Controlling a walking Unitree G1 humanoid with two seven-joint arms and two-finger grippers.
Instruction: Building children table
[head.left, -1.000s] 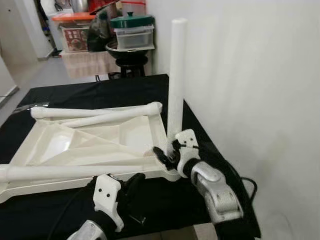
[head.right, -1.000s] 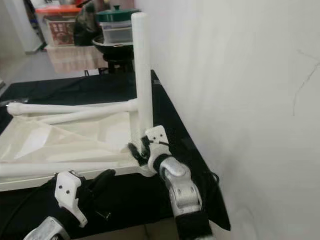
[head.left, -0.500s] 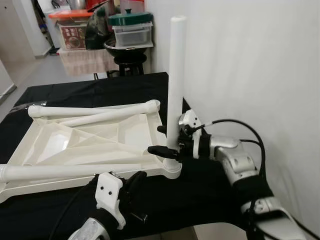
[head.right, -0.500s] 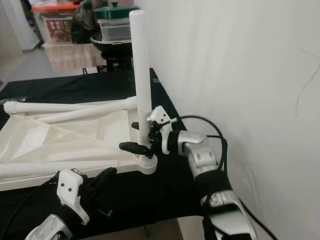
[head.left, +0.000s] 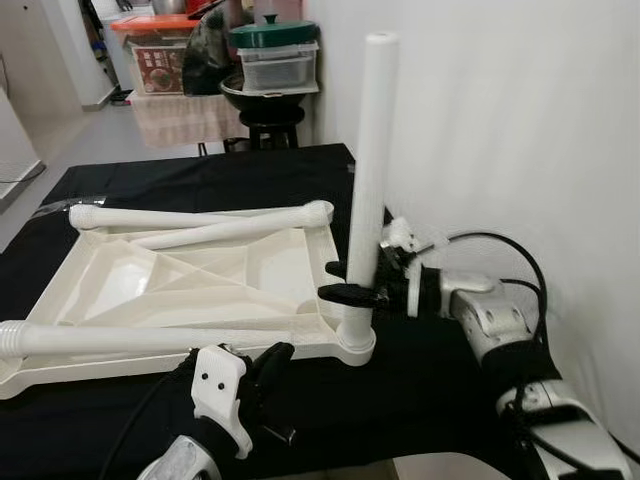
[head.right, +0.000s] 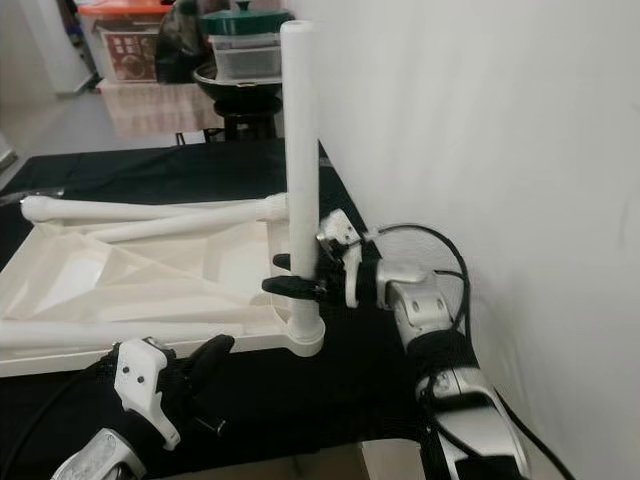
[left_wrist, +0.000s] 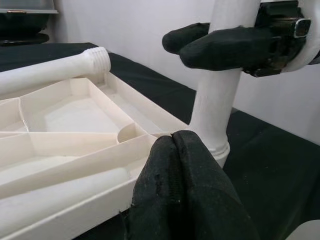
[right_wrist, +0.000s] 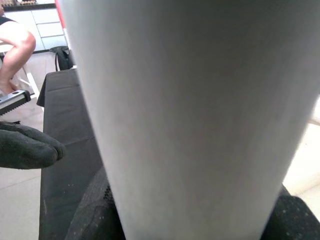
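A white children's table top (head.left: 300, 262) lies upside down on the black-covered table. One white leg (head.left: 370, 180) stands upright in the socket at its near right corner. My right gripper (head.left: 345, 282) reaches in from the right and is shut on this leg low down, one black finger in front and one behind. In the right wrist view the leg (right_wrist: 190, 110) sits right against the camera. My left gripper (head.left: 272, 358) is shut, and its fingertips (left_wrist: 172, 142) rest against the top's front rim beside the leg's base.
Three more white legs lie across the top: one along the front (head.left: 120, 338) and two at the back (head.left: 200, 215). A white wall (head.left: 520, 120) runs close on the right. Behind the table stand a stool with a pot (head.left: 265, 90) and storage boxes (head.left: 160, 65).
My right arm has swung up from below to the right side, and its gripper moved from the leg's base to a little higher. The leg stays upright; the left gripper is still.
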